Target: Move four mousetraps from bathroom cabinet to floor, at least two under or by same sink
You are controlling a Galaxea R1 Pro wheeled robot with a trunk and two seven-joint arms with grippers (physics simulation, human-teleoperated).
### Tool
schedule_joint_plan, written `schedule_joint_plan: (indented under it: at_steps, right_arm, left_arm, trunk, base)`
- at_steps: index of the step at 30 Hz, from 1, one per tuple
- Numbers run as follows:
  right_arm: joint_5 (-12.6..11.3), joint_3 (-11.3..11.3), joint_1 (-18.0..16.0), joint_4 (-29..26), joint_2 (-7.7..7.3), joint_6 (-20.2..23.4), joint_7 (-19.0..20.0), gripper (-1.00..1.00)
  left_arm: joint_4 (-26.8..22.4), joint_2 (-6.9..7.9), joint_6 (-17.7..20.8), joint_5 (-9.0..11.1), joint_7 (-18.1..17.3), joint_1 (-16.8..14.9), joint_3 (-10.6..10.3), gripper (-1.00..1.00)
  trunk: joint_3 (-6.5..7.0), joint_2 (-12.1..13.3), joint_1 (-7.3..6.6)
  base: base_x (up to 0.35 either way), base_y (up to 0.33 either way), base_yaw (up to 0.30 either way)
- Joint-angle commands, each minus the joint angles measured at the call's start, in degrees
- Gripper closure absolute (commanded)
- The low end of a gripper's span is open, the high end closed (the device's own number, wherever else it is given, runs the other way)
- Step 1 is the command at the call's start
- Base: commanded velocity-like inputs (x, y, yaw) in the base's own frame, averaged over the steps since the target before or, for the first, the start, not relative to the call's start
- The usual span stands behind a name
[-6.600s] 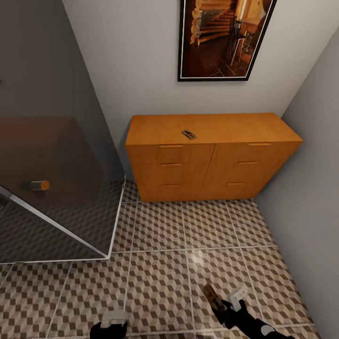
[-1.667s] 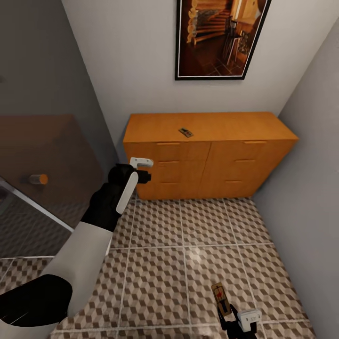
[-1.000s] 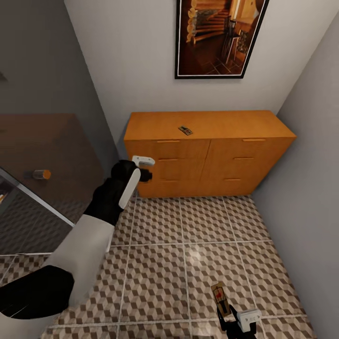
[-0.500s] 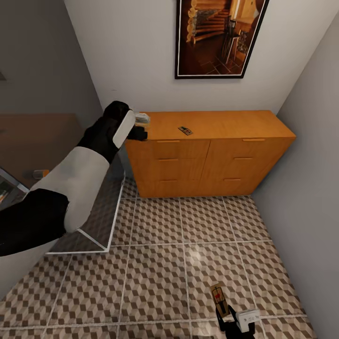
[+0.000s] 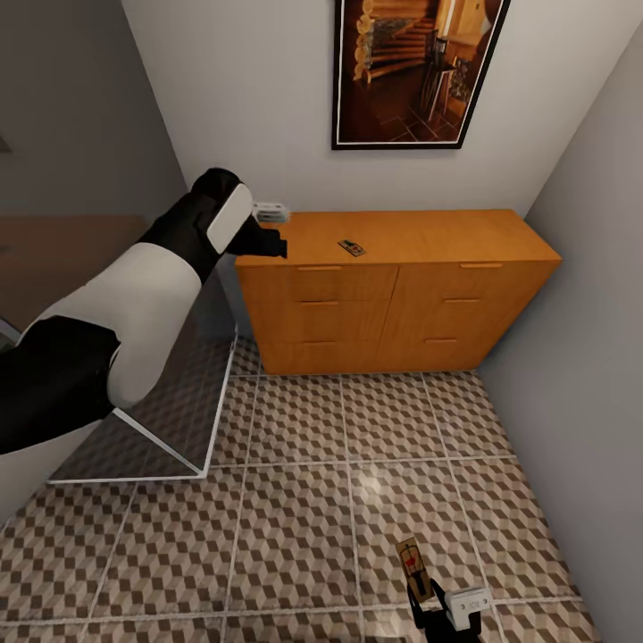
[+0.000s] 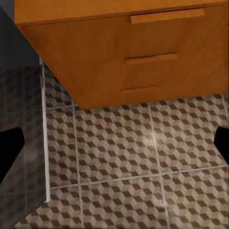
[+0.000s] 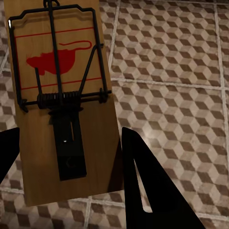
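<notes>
Bathroom corner, cube-patterned bathroom floor underfoot, grey walls, framed picture above an orange-brown cabinet. One mousetrap lying on the cabinet top, about a third of the way along from the left end and toward the front edge. Left gripper raised level with the top's left front corner, well apart from that trap, fingers spread wide and empty in the wrist view, drawer fronts and tiles between them. Right gripper low over the floor tiles, clamped on a second mousetrap, red mouse mark and wire bar plainly visible. Step in hand, by the look of it: reaching for the trap on the cabinet. Next move likely calling for travel rightward along the top, then descent over the board before closing.
</notes>
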Motion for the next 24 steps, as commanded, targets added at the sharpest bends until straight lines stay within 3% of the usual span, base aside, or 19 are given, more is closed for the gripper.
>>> schedule_joint_plan:
  at_steps: [1,9,24]
  right_arm:
    - [-0.7,0.1,0.0,0.0,-0.01,-0.1,0.8,1.0]
    - [-0.7,0.1,0.0,0.0,0.01,0.0,0.8,1.0]
    - [-0.7,0.1,0.0,0.0,0.01,0.0,0.8,1.0]
  left_arm:
    - [0.1,0.07,0.1,0.6,0.2,-0.1,-0.5,-1.0]
    - [-0.6,-0.05,0.1,0.6,-0.5,-0.1,-1.2,-1.0]
    - [-3.5,-0.15,0.1,0.6,-0.5,-0.1,-1.2,-1.0]
  trunk:
    - [-0.08,-0.1,0.03]
    - [-0.08,-0.1,0.03]
    - [-0.08,-0.1,0.03]
  base:
    - [0.0,0.0,0.0]
    - [0.034,-0.002,0.0]
    - [0.281,-0.115,0.0]
